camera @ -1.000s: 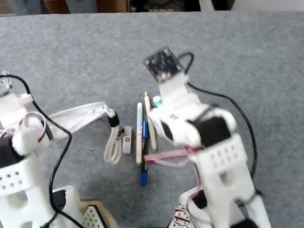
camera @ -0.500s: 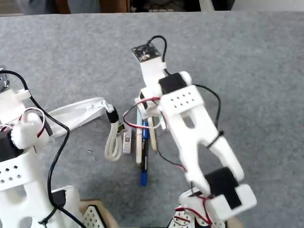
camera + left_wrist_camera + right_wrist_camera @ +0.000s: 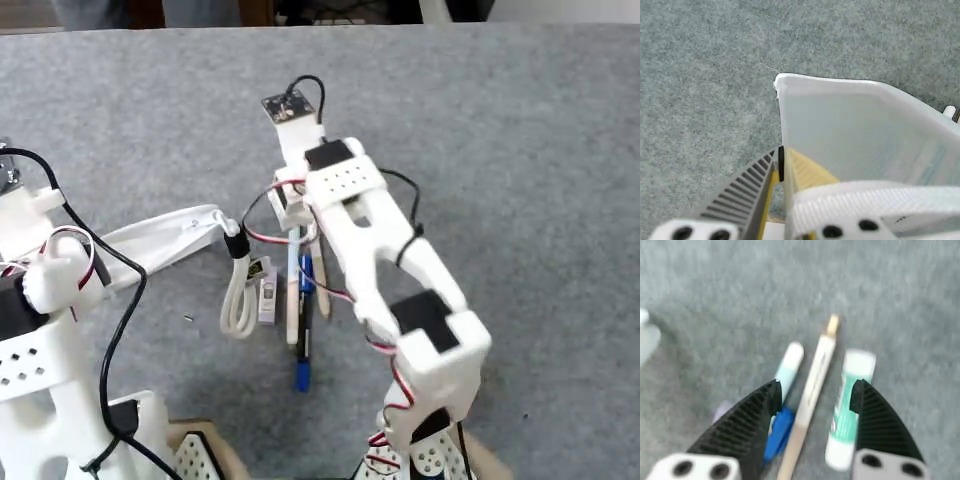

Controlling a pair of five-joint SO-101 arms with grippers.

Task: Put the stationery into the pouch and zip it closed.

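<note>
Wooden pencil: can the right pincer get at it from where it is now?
Probably yes. The right pincer hangs open over the wooden pencil, which lies uncovered between its fingertips. The pale blue pen and green-white tube lie close beside it, so a finger may catch them.

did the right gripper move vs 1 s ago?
Yes. Against the row of pens and wooden pencil, the open right gripper shifted left in the high view and toward the far edge.
</note>
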